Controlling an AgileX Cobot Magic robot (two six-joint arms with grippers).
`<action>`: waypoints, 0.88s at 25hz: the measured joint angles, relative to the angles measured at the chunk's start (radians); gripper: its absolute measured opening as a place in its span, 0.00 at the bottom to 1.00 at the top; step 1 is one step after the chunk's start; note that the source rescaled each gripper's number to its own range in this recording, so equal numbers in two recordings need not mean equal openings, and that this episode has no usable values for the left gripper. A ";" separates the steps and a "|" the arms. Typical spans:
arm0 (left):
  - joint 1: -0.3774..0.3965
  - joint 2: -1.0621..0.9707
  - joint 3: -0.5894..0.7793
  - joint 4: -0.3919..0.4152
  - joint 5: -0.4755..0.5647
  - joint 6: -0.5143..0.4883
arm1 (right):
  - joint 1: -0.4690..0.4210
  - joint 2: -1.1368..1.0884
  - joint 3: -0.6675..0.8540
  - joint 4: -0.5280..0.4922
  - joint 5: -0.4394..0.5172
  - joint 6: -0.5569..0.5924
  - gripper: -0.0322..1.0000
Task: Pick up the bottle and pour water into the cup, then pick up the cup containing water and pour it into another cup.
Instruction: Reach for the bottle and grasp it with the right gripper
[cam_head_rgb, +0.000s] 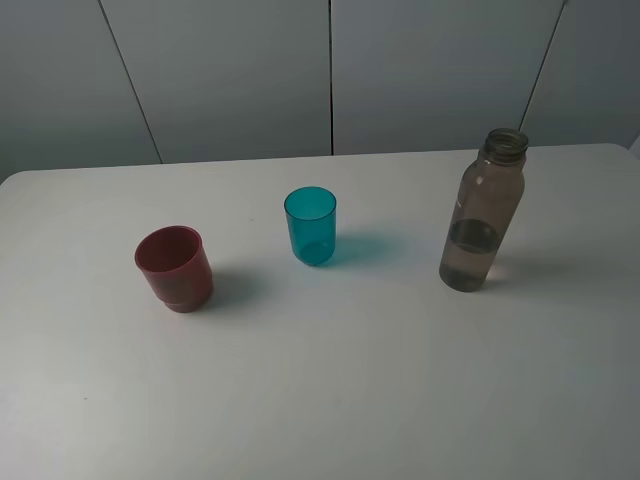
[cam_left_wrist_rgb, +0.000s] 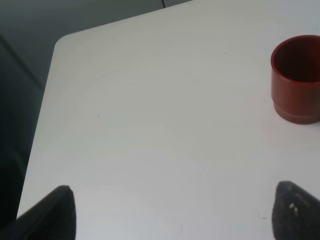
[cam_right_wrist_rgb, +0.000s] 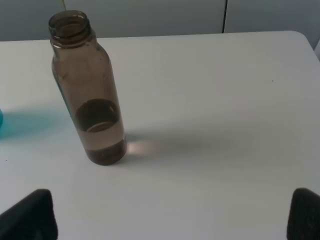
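Nearest, the left hand (cam_left_wrist_rgb: 177, 210) hangs over the white bench (cam_head_rgb: 350, 400), its fingers spread wide with nothing between them. The right hand (cam_right_wrist_rgb: 167, 215) is likewise splayed and empty. Further out, the red cup (cam_head_rgb: 175, 268) stands upright on the left, clear of the left hand. The bottle (cam_head_rgb: 482, 212) stands upright on the right, uncapped, with water low in it, apart from the right hand. Slightly farther back, between the two, the teal cup (cam_head_rgb: 310, 226) stands upright, touching neither. Grey wall panels (cam_head_rgb: 330, 70) close the far side.
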 joint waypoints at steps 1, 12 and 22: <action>0.000 0.000 0.000 0.000 0.000 0.000 | 0.000 0.000 0.000 0.000 0.000 0.000 1.00; 0.000 0.000 0.000 0.000 0.000 0.000 | 0.000 0.000 0.000 0.000 0.000 0.000 1.00; 0.000 0.000 0.000 0.000 0.000 0.000 | 0.000 0.000 0.000 0.000 0.000 0.000 1.00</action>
